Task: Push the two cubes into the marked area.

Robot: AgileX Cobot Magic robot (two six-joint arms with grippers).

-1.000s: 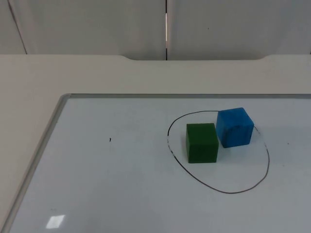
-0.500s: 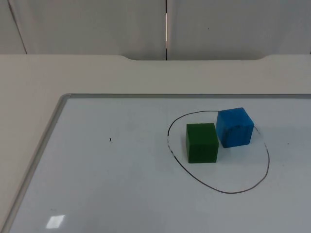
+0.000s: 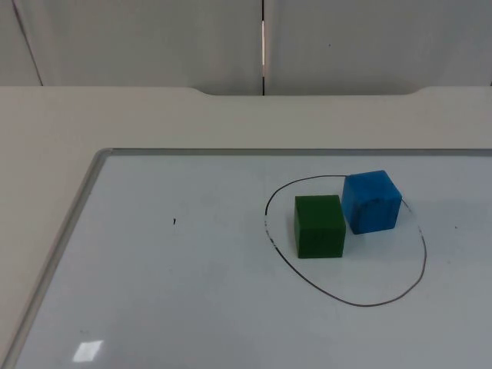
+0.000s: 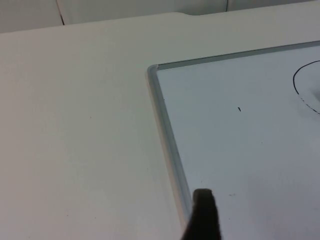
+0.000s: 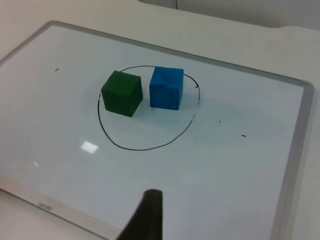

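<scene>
A green cube (image 3: 319, 226) and a blue cube (image 3: 371, 201) stand side by side, not quite touching, on a whiteboard inside a hand-drawn black outline (image 3: 347, 301). The blue cube sits at the outline's far right part, close to the line. The right wrist view has the green cube (image 5: 122, 93), the blue cube (image 5: 166, 87) and the outline (image 5: 135, 148) well ahead of my right gripper (image 5: 147, 217), which hangs above the board's edge. My left gripper (image 4: 202, 220) hovers over the board's left rim (image 4: 165, 125), far from the cubes.
The whiteboard's grey rim (image 3: 77, 215) runs along the left and far sides, with bare white table around it. A small black mark (image 3: 174, 222) lies on the board left of the outline. The grey partition wall stands behind the table.
</scene>
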